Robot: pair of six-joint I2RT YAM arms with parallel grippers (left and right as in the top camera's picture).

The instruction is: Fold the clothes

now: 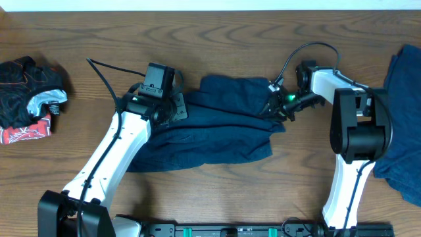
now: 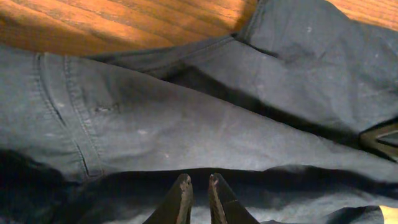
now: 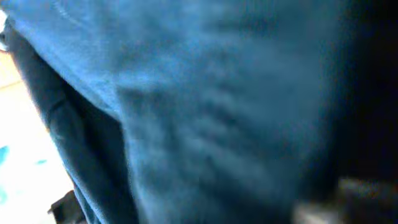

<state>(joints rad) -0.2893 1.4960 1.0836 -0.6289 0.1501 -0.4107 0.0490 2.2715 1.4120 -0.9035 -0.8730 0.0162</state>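
Observation:
The clothes here are dark navy shorts (image 1: 217,125), lying crumpled and partly doubled over in the middle of the wooden table. A second blue piece (image 1: 402,125) lies at the right edge. My left gripper (image 1: 164,108) is at the shorts' left end. In the left wrist view its fingertips (image 2: 199,185) hover over the seamed cloth (image 2: 186,124), almost together, with no cloth seen between them. My right gripper (image 1: 273,108) is dug into the shorts' right edge, shut on the fabric. Blurred blue cloth (image 3: 186,112) fills the right wrist view and hides the fingers.
A bundle of black, red and grey garments (image 1: 29,99) sits at the far left. Bare table (image 1: 197,39) runs along the back. The left arm's black cable (image 1: 102,76) loops over the table behind the arm.

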